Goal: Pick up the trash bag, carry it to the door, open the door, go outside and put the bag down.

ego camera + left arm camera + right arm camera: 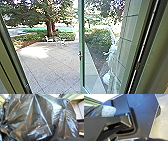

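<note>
Starting at my left end effector (66,138), I can't tell whether it is apart, together or clamped on anything; the contact isn't readable. The trash bag (38,117) is right up against that wrist's camera, black, shiny and creased, so my judgement is that the left arm is carrying it. I can't read the state of my right end effector (134,139) either. From that wrist I see black plastic beside the robot's own plate (145,119), and sunlit ground (161,124) past the plate's edge.

Further out, the door (82,45) stands swung open, with its handle (80,56) on the near-facing edge and glass on one side of it. The gap between it and the left frame (13,55) gives onto the paved yard (52,62), with white chairs (60,42) near the tree (50,27).

So I count the pickup, the carry to the door and the opening as done, the pickup being partly inference since the grip is hidden. I judge I'm at the threshold, looking out. Left to do: get fully through the opening and put the bag down on the paving.
</note>
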### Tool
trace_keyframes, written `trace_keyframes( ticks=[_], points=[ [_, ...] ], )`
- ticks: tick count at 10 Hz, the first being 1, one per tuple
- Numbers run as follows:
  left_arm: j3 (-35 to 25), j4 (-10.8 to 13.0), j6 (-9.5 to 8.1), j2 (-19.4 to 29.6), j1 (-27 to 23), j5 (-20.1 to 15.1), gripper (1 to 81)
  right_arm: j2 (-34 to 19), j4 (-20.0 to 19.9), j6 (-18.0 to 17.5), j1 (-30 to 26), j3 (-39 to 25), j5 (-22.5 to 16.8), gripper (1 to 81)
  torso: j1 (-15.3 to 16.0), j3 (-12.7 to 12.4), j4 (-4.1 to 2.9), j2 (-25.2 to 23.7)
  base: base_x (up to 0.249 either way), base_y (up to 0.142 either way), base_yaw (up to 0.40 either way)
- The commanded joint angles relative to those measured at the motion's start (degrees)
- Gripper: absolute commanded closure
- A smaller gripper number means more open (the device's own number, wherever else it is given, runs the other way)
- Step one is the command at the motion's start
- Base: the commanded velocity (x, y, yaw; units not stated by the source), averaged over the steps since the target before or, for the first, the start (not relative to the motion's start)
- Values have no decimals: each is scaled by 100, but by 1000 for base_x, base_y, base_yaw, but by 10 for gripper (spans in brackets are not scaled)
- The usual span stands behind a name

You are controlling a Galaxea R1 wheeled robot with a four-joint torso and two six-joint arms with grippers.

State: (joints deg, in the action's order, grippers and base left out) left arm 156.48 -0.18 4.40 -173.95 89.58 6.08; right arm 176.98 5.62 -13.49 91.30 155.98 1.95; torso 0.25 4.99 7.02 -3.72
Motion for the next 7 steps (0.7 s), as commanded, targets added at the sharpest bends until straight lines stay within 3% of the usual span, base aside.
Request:
trace_keyframes(
  ticks=[1, 7],
  points=[
    [-21, 62, 17, 0, -225, -292, 811, 85, 53, 40, -204, -51, -301, 10, 0, 0, 0, 0, 79, 0, 0],
    [-21, 71, 17, 0, -225, -292, 811, 77, 53, 32, -195, -51, -274, 10, 0, 0, 0, -2, 82, 0, 0]
  ],
)
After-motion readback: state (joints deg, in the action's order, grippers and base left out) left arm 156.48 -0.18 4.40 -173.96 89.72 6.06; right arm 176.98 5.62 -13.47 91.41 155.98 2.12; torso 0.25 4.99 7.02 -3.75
